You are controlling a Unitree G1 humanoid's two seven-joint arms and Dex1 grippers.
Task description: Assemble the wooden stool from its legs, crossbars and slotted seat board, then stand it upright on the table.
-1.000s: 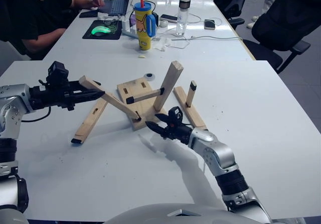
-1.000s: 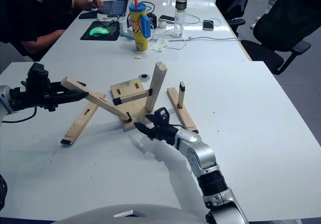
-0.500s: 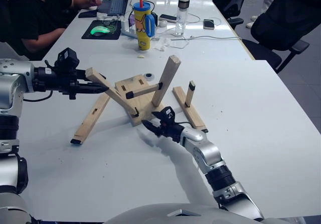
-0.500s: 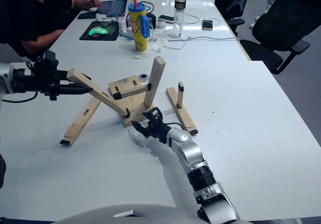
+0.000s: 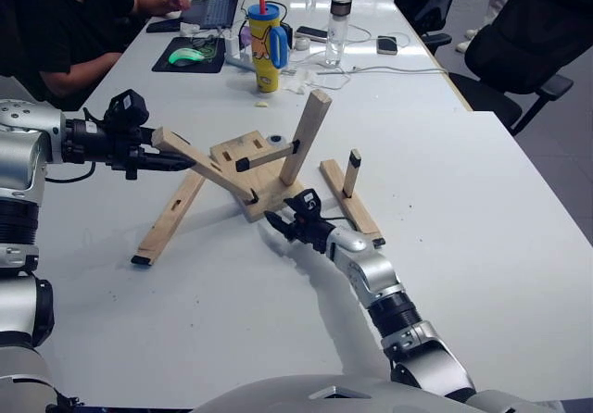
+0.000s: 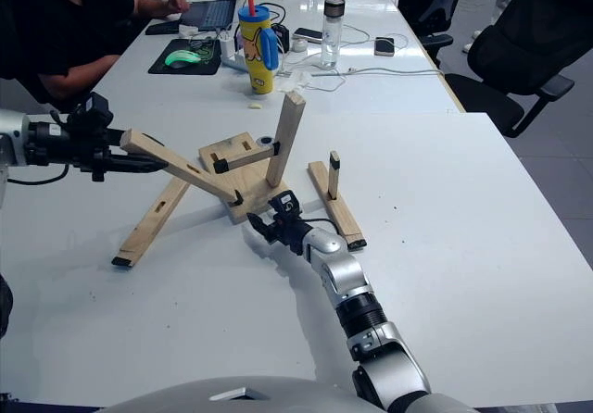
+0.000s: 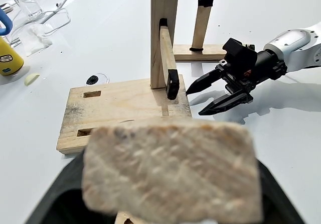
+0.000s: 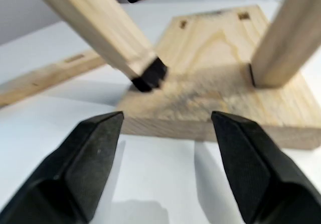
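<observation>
Left hand (image 5: 165, 158) is clamped on the top end of the slanted leg (image 5: 208, 168), whose black-tipped foot rests on the seat board (image 5: 273, 191). The board lies flat on the white surface (image 5: 482, 209). An upright leg (image 5: 309, 135) stands in it with a crossbar (image 5: 264, 160) sticking out. Right hand (image 7: 193, 102) is wide open, low, just beside the board's near edge.

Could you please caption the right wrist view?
Open right gripper faces the seat board beneath a slanted leg.
</observation>
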